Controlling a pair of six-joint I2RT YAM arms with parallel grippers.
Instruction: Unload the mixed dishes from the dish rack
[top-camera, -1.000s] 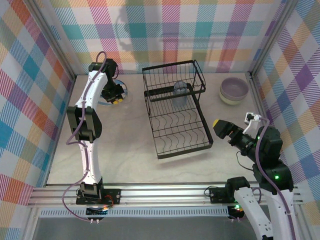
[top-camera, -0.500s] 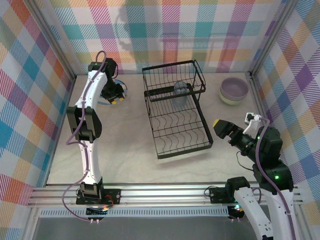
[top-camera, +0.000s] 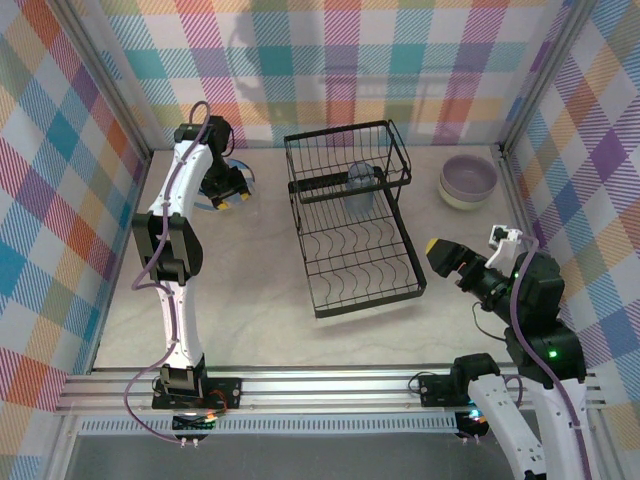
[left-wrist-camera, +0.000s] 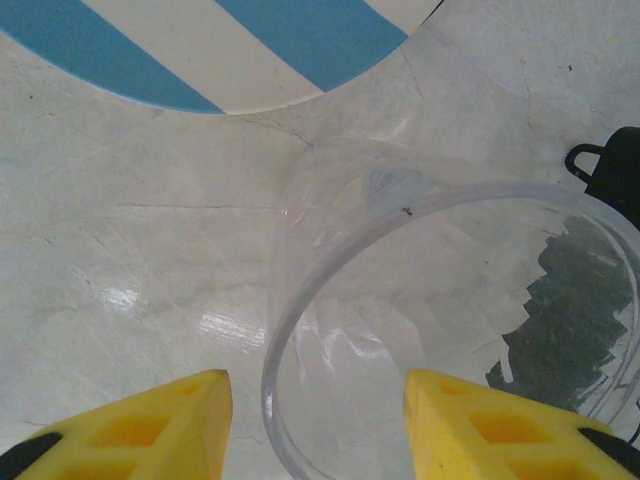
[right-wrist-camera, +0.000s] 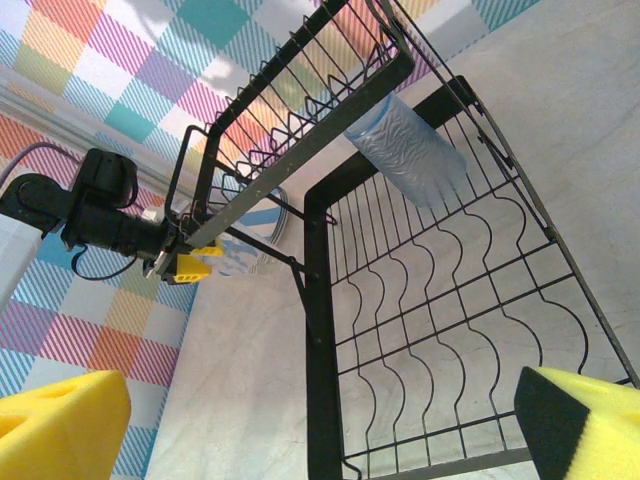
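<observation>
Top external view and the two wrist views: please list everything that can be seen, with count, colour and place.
dish rack: one, black wire, centre.
grey-blue tumbler: one, translucent, tilted inside the rack near its basket end.
clear tumbler: one, colourless, far left.
striped plate: at least one, blue and white, beside the clear tumbler.
bowls: two nested, lavender in pale green, far right.
table: one, pale marbled.
left gripper: yellow fingers, open at the clear tumbler.
right gripper: yellow fingers, open, near right.
</observation>
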